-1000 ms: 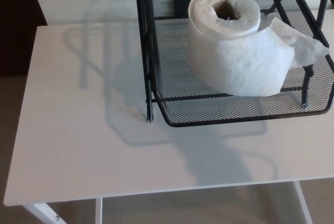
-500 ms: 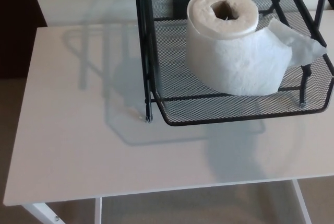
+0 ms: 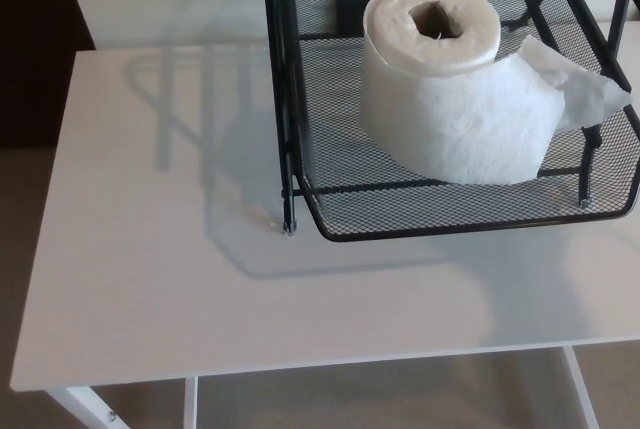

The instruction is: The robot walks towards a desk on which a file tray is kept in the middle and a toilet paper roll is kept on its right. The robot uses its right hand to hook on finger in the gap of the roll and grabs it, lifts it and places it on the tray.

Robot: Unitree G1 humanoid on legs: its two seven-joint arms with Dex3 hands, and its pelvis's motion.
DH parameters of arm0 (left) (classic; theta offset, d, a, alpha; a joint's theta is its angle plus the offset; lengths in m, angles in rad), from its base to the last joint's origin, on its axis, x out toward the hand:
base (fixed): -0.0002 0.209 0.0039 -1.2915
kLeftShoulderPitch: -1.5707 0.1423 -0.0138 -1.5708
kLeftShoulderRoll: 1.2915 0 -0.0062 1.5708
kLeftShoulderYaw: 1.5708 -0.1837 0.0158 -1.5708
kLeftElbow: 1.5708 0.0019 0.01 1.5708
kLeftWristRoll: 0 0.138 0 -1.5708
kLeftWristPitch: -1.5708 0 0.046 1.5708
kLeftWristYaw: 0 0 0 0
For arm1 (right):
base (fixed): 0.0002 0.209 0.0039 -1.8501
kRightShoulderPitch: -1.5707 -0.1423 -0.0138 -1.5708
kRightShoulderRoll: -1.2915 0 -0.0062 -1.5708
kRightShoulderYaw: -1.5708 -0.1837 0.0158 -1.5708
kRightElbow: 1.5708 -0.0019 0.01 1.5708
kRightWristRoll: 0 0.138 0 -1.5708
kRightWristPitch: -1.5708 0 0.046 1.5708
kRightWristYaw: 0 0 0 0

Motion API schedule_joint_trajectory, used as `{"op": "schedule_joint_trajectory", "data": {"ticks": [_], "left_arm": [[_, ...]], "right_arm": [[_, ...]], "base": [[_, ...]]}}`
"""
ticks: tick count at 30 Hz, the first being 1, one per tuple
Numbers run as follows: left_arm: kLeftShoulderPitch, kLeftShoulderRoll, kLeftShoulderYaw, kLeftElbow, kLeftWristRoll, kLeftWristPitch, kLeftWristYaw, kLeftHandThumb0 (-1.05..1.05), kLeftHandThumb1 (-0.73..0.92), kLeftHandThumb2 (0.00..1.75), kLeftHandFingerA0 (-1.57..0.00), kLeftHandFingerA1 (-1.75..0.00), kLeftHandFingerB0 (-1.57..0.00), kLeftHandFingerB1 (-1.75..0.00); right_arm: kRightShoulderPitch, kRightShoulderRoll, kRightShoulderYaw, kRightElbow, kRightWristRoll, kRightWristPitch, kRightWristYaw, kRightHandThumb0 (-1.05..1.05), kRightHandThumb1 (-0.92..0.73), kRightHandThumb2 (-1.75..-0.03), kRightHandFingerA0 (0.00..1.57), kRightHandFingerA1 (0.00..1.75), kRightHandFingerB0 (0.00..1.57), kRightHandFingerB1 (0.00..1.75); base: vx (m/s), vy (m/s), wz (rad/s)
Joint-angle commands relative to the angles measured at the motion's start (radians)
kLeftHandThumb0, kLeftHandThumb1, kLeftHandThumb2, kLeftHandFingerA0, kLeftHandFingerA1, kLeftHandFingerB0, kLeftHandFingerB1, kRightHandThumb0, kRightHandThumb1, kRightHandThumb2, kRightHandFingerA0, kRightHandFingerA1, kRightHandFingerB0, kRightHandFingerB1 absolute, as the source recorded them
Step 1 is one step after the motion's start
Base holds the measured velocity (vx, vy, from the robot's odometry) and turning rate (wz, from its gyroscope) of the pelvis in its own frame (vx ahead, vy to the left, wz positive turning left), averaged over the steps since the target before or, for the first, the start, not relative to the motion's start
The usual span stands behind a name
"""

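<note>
Toilet paper roll [image 3: 450, 99] already in the file tray [image 3: 420, 232]: stands on end on the mesh floor, toward the tray's right half, hollow core [image 3: 437, 17] facing up. Probably set down that way as a result of the hooked-finger grab through the core, hole left on top. Starting from the left edge: something dark [image 3: 30, 49], furniture or wall, beyond the desk's far-left corner, and beige floor [image 3: 20, 249] below it. Then the white desk [image 3: 150, 279], smooth and faintly glossy, bare on its left half apart from the tray's grey shadow [image 3: 200, 129] thrown leftward, so light likely from the right. Next, the tray's front-left foot [image 3: 288, 224] planted on the desktop, black wire rim curving out toward the camera. Inside the tray, behind the roll, a small dark rectangle [image 3: 350, 9], too unclear to name. Right of the roll, a loose torn sheet [image 3: 580, 89], hanging off the side and reaching the tray's right-hand strut. Along the bottom, a white desk leg [image 3: 85, 411] and more beige floor. No sign of either robot hand anywhere, so impossible to say whether open or closed; nothing touching the roll. Looks like placement done and the task essentially complete.
</note>
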Motion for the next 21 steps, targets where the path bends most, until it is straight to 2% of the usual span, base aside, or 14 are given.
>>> {"op": "schedule_joint_trajectory", "data": {"ticks": [1,2,3,6,7,10,11,12,13,15,16,17,18,21], "left_arm": [[-0.014,0.002,-0.001,-0.029,0.0,-0.019,0.0,-0.89,0.76,1.16,-0.46,-0.67,-0.27,-0.6],[-0.019,0.001,0.002,-0.021,-0.001,-0.016,0.005,-0.89,0.75,1.15,-0.46,-0.67,-0.28,-0.6],[-0.021,0.001,0.003,-0.018,-0.002,-0.014,0.008,-0.9,0.75,1.15,-0.47,-0.67,-0.28,-0.6],[-0.04,0.003,-0.002,-0.011,0.003,-0.011,0.011,-0.89,0.75,1.15,-0.47,-0.67,-0.28,-0.6],[-0.046,0.001,-0.003,-0.011,0.003,-0.007,0.011,-0.86,0.73,1.14,-0.48,-0.68,-0.29,-0.6],[-0.045,0.001,-0.001,-0.009,0.002,-0.008,0.011,-0.86,0.74,1.14,-0.48,-0.68,-0.29,-0.6],[-0.045,0.002,-0.001,-0.008,0.001,-0.007,0.005,-0.89,0.92,0.73,-0.5,-0.63,-0.28,-0.55],[-0.045,0.002,0.0,-0.008,0.0,-0.006,0.003,-0.89,0.92,0.73,-0.5,-0.63,-0.28,-0.55],[-0.052,-0.001,-0.001,-0.009,0.002,-0.001,0.012,-0.88,0.74,1.15,-0.48,-0.68,-0.29,-0.6],[-0.052,0.002,-0.023,-0.014,0.029,-0.004,0.038,-0.87,0.75,1.16,-0.49,-0.67,-0.29,-0.6],[-0.055,0.008,-0.042,-0.015,0.05,0.003,0.047,-0.87,0.92,0.76,-0.51,-0.64,-0.29,-0.55],[-0.061,0.009,-0.049,-0.005,0.059,0.0,0.055,-0.88,0.92,0.75,-0.53,-0.66,-0.31,-0.57],[-0.061,0.018,-0.073,-0.004,0.085,0.003,0.06,-0.86,0.92,0.78,-0.51,-0.66,-0.3,-0.56],[-0.074,0.028,-0.097,0.012,0.105,0.022,0.064,-0.88,0.92,0.76,-0.47,-0.68,-0.29,-0.59]], "right_arm": [[0.704,0.916,-0.86,-0.489,0.104,-0.167,-0.579,-0.6,-0.74,-0.63,0.71,1.0,0.45,0.59],[0.764,1.003,-0.832,-0.434,0.109,-0.331,-0.659,-0.53,-0.59,-0.99,0.73,0.96,0.38,0.65],[0.805,1.054,-0.815,-0.392,0.115,-0.424,-0.696,-0.57,-0.74,-0.62,0.61,1.19,0.37,0.63],[0.881,1.137,-0.788,-0.245,0.168,-0.609,-0.725,-0.54,-0.73,-0.64,0.5,1.36,0.34,0.69],[0.931,1.146,-0.74,-0.139,0.11,-0.687,-0.792,-0.69,-0.65,-1.03,0.62,1.11,0.35,0.73],[0.999,1.138,-0.655,0.012,0.01,-0.819,-0.907,-0.64,-0.77,-0.65,0.51,1.41,0.32,0.81],[1.007,1.107,-0.634,0.146,0.038,-0.873,-0.897,-0.56,-0.72,-0.65,0.64,1.42,0.35,0.78],[1.013,1.095,-0.623,0.2,0.052,-0.897,-0.894,-0.56,-0.72,-0.65,0.64,1.42,0.35,0.78],[1.005,1.059,-0.589,0.295,0.018,-0.947,-0.967,-0.59,-0.7,-0.64,0.73,1.4,0.39,0.87],[1.027,1.007,-0.511,0.385,-0.038,-0.886,-1.024,-0.68,-0.72,-0.66,0.73,1.45,0.37,0.86],[1.056,1.032,-0.481,0.309,-0.018,-0.719,-0.9,-0.74,-0.68,-0.64,0.63,1.39,0.32,0.73],[1.068,1.1,-0.451,0.117,-0.098,-0.474,-0.92,-0.76,-0.66,-0.61,0.55,1.09,0.43,0.63],[1.132,1.069,-0.311,-0.042,-0.26,-0.219,-0.833,-0.7,-0.83,-0.64,0.3,0.95,0.17,0.64],[1.204,0.961,-0.142,-0.141,-0.389,-0.113,-0.682,-0.64,-0.86,-0.65,0.57,0.92,0.4,0.58]], "base": [[0.0,0.0,0.0],[0.0,0.0,0.0],[0.0,0.0,0.0],[0.0,0.0,0.0],[0.0,0.0,0.0],[0.0,0.0,0.0],[0.0,0.0,0.0],[0.0,0.0,0.0],[0.0,0.0,0.0],[0.0,0.0,0.0],[0.0,0.0,0.0],[0.0,0.0,0.0],[0.0,0.0,0.0],[0.0,0.0,0.0]]}}
